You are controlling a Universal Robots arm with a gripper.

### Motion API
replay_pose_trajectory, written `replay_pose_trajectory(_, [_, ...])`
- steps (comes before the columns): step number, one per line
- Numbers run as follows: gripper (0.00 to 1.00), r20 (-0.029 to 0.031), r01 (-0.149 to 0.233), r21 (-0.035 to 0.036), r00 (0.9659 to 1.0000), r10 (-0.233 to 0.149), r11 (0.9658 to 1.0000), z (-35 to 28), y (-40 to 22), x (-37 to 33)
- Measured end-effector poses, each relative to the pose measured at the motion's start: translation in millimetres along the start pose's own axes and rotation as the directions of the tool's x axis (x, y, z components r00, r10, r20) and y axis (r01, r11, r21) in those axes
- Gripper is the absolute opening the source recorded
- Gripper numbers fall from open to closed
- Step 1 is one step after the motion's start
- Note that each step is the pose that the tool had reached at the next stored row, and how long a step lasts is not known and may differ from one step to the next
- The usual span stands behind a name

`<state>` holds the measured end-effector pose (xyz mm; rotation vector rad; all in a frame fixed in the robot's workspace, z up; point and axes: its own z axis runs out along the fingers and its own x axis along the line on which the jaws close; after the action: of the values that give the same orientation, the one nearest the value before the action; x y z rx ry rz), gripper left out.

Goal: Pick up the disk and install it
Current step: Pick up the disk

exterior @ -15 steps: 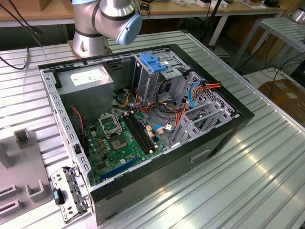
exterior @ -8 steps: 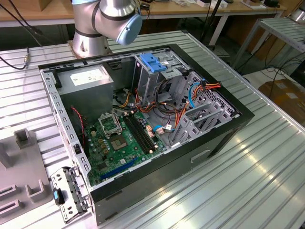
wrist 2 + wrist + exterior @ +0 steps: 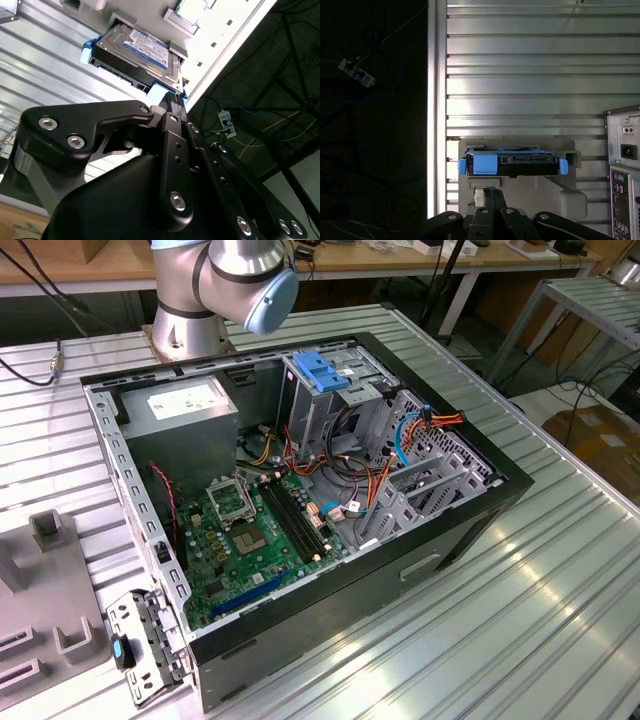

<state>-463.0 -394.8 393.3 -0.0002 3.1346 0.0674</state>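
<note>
The disk [image 3: 512,161] stood upright in a pale grey holder [image 3: 535,192] on the ribbed metal table [image 3: 520,75], with blue rails at its sides (label facing sideways in the second wrist view). The hand [image 3: 481,197] hung just beside the disk's near end; it was shut. The open computer case [image 3: 450,540] stood near the holder.
</note>
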Motion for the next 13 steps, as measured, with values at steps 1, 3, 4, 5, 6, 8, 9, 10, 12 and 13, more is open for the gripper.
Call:
replay_pose_trajectory(1, [0.11,-0.0008,0.019,-0.0001,0.9998,-0.019,0.9998,0.0,0.0,-0.1])
replay_pose_trajectory(3, [0.11,-0.0016,0.037,-0.0002,0.9993,-0.037,0.9993,0.0,0.0,0.0])
replay_pose_trajectory(4, [0.11,-0.0023,0.054,-0.0004,0.9985,-0.054,0.9985,0.0,0.0,0.0])
replay_pose_trajectory(5, [0.11,-0.0029,0.069,-0.0005,0.9976,-0.069,0.9976,0.0,0.0,0.0])
replay_pose_trajectory(6, [0.11,-0.0033,0.078,-0.0006,0.997,-0.078,0.997,0.0,0.0,0.0])
replay_pose_trajectory(8, [0.11,-0.0041,0.096,-0.0008,0.9954,-0.096,0.9954,0.0,0.0,0.0])
replay_pose_trajectory(9, [0.11,-0.0045,0.106,-0.0009,0.9943,-0.106,0.9944,0.0,0.0,0.0])
replay_pose_trajectory(10, [0.11,-0.0051,0.118,-0.001,0.993,-0.118,0.9931,0.0,0.0,-0.1])
replay_pose_trajectory(12, [0.11,-0.006,0.143,-0.0013,0.9897,-0.143,0.9897,0.2,0.0,-0.5])
replay_pose_trajectory(13, [0.11,-0.0066,0.15,-0.0013,0.9887,-0.15,0.9887,0.2,-0.1,-1.1])
